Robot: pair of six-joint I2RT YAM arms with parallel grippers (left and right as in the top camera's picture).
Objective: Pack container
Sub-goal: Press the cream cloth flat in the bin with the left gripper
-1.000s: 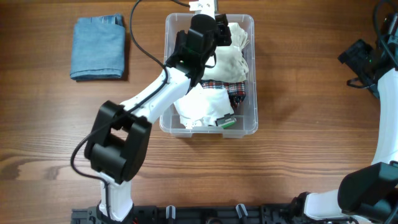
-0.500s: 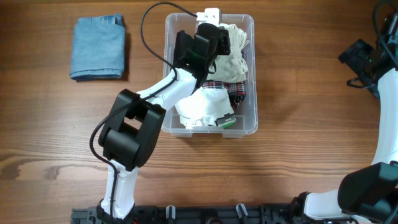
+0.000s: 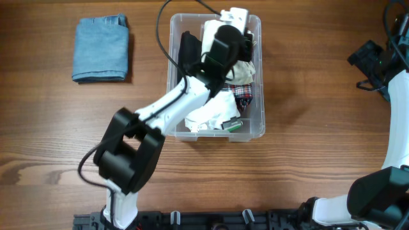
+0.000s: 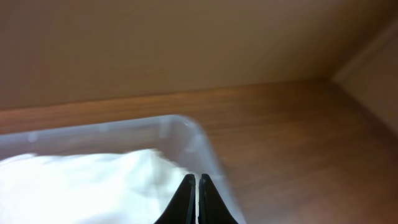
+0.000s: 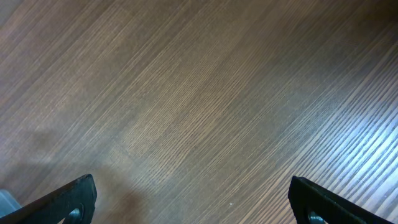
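The clear plastic container [image 3: 261, 83] stands at the table's far middle, holding white cloth [image 3: 208, 112], plaid cloth [image 3: 243, 94] and cream cloth [image 3: 241, 67]. My left gripper [image 3: 245, 39] is over the container's far right corner. In the left wrist view its fingers [image 4: 197, 182] are shut with nothing visible between them, above white cloth [image 4: 93, 186] and just inside the container's rounded corner [image 4: 189, 127]. My right gripper [image 5: 193, 202] is open and empty over bare wood, with its arm at the table's right edge [image 3: 374, 64].
A folded blue denim cloth [image 3: 101, 50] lies on the table left of the container. A small green and black item [image 3: 233, 125] sits at the container's near end. Black cables run near the far edge and by the right arm.
My left gripper has moved right across the container's far end to its far right corner. The cloths inside have shifted little. The right arm has not moved.
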